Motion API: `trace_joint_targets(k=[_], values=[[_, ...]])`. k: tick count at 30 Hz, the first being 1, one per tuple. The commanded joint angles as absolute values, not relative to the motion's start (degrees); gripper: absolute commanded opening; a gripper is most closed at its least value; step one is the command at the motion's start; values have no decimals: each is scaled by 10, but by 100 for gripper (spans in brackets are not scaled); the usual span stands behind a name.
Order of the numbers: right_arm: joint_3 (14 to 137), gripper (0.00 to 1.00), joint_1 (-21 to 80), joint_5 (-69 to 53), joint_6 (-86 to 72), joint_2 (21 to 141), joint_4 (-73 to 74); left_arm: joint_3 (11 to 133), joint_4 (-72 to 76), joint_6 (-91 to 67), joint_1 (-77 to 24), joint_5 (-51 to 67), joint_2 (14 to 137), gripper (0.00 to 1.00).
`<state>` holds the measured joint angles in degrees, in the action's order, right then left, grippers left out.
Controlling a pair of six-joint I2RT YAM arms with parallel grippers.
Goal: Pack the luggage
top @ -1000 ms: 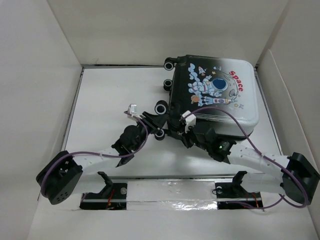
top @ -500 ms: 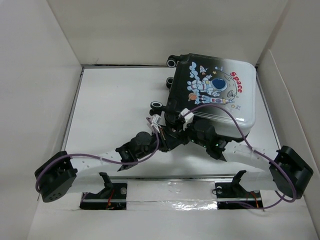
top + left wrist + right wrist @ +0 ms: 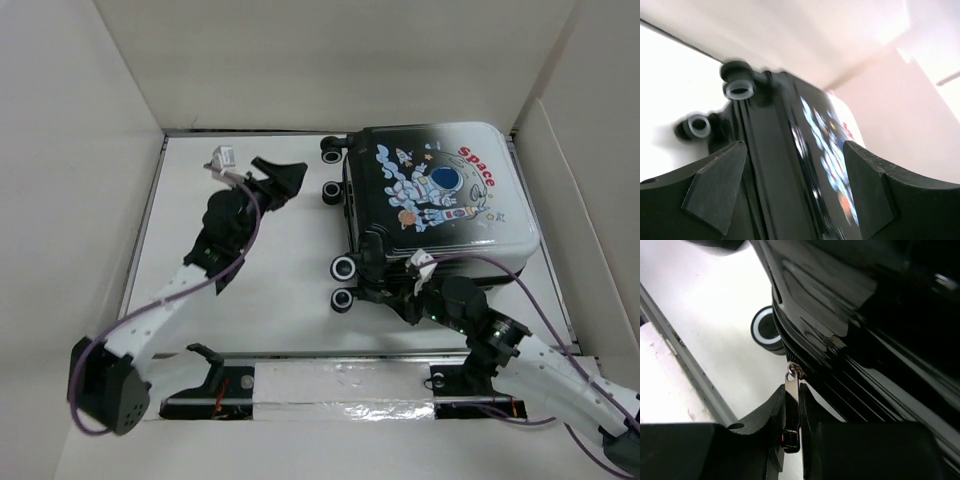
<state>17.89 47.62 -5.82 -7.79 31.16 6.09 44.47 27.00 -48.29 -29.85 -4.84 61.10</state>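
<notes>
The luggage lies flat on the far right part of the table, with its printed side up. The shell is glossy black and fades to white toward the right edge. It carries a cartoon astronaut and the red word "Space". The two halves are closed together, so the inside is hidden. Four black-and-white wheels stick out from its left side.

The left gripper hangs left of the luggage, near the far wheels, apart from it. Its fingers stand wide with nothing between them. In the left wrist view the luggage is blurred and the print is only a smear of colours.

The right gripper is at the near left corner of the luggage. From above, the wrist covers its fingertips and this corner. In the right wrist view the fingers are narrow and pinch the metal zipper pull, which hangs from the zip line. There the shell is dark with reflections, and only one wheel shows beside it.
</notes>
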Motion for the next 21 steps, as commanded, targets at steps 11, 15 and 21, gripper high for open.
trace_joint_targets(k=[11, 15, 21], values=[[205, 0, 472, -76, -103, 185, 112, 816, 200, -289, -237, 106, 1038, 56], [205, 0, 472, -75, -103, 183, 115, 803, 214, -265, -232, 93, 1043, 47], [206, 0, 472, -78, -97, 204, 101, 859, 188, -204, -232, 107, 1086, 55]])
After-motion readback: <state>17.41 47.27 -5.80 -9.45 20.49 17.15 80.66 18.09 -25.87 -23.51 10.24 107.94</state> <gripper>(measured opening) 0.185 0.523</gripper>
